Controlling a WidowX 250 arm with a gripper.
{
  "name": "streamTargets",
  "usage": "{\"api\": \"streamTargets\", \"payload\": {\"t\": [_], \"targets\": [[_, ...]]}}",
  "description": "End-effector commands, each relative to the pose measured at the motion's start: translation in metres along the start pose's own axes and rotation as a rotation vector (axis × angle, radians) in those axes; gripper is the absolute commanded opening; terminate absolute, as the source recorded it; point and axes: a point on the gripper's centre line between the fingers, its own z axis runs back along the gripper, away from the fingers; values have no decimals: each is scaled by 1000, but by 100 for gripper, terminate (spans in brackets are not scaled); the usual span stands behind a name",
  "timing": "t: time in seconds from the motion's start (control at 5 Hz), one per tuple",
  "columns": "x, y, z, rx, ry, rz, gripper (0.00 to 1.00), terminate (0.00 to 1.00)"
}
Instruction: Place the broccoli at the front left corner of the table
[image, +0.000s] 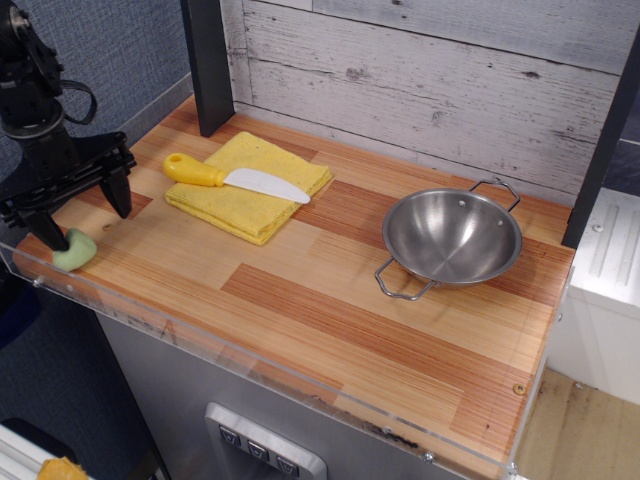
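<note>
The pale green broccoli (74, 251) lies on the striped wooden table (330, 300), at its front left corner.

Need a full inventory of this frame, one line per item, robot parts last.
broccoli: 1, pale green, front left corner of table
cloth: 1, yellow, back left, folded flat
knife: 1, yellow handle and white blade, lying on the cloth
bowl: 1, steel with two wire handles, right side
table: 1, striped wood planks with clear rim
post: 2, dark, back left and back right
claw: 1, black, open, over the left edge, one finger next to the broccoli
</note>
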Motion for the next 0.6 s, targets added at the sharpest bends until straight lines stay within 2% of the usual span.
{"api": "streamTargets", "payload": {"t": [0.0, 0.2, 0.4], "targets": [[11, -7, 34, -43, -85, 5, 100, 0], [9, -14, 47, -44, -101, -2, 100, 0], [4, -24, 69, -77, -127, -3, 100, 0]]}}
